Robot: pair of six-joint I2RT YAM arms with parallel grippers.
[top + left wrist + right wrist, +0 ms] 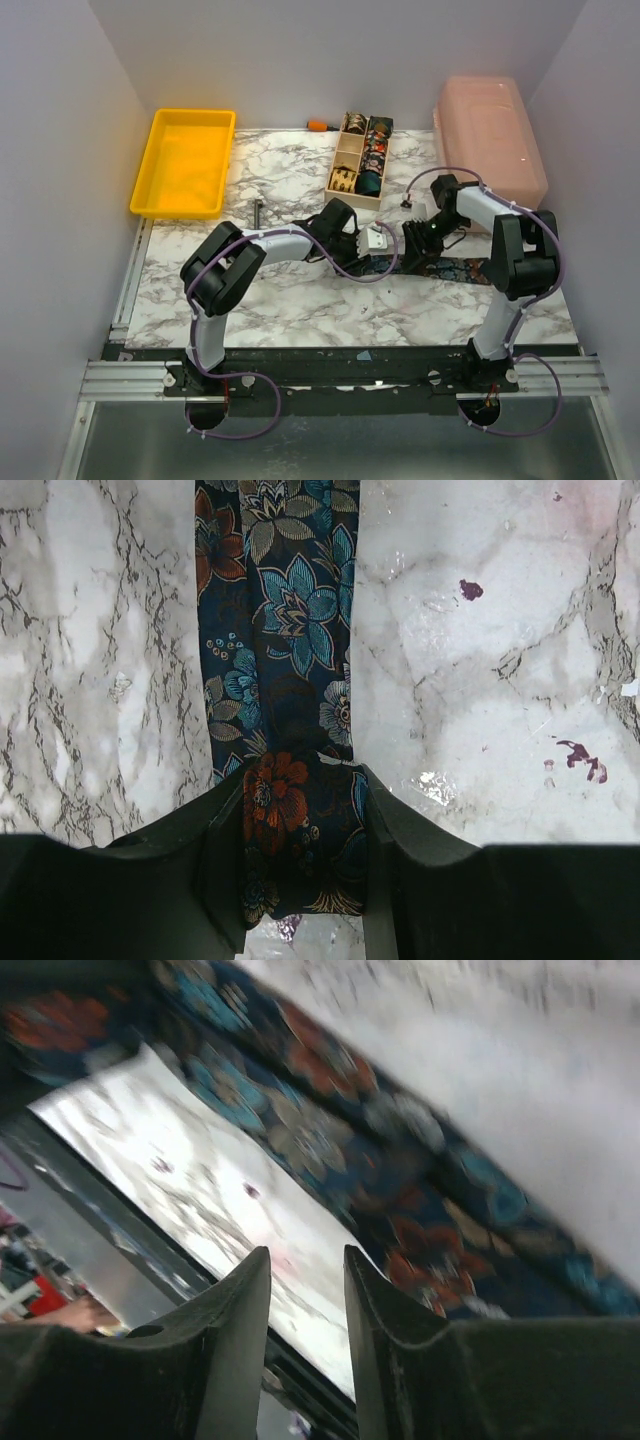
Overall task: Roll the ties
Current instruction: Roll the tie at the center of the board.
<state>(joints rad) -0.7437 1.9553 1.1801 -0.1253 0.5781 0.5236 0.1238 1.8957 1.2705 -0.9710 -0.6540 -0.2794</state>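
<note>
Crossing marble tbl, grey walls: tie

Grey-veined white marble table, plain pale walls, aluminium rail along near edge

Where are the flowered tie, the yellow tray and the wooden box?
flowered tie (290, 630), left wrist view, flat fabric stretch.
yellow tray (185, 160), top view, bare floor.
wooden box (352, 198), top view, near wall.
</note>
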